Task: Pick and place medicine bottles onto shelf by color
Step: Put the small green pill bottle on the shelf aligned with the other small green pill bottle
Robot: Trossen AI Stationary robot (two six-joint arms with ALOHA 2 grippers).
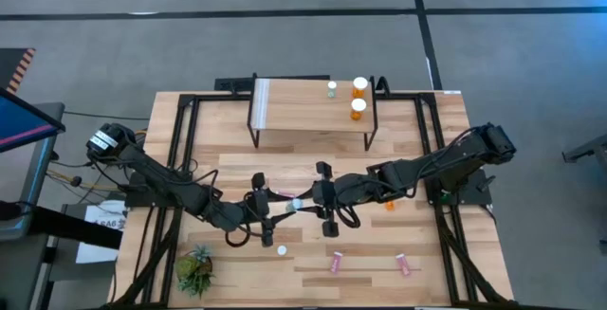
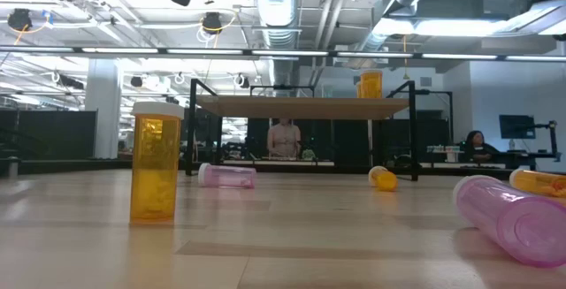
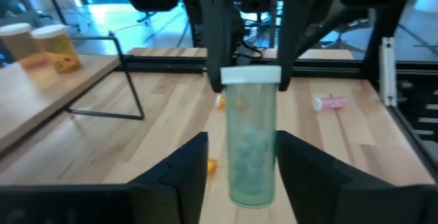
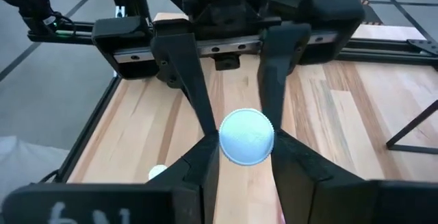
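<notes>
- Teal translucent pill bottle with white cap [image 3: 251, 142] hangs above the tabletop, in front of the raised light-wood shelf [image 1: 303, 108].
- Right gripper [image 4: 245, 142] clenches its cap.
- Left gripper [image 3: 241, 166] flanks its body, fingers released and apart from it.

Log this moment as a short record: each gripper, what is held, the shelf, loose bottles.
Right gripper: shut on the white cap of the teal bottle, over mid-table
Left gripper: open, fingers either side of the teal bottle's body
Shelf: two orange bottles and a small green-tinted bottle standing near one end
Table: two pink bottles lying near the front edge; plant at a front corner
</notes>
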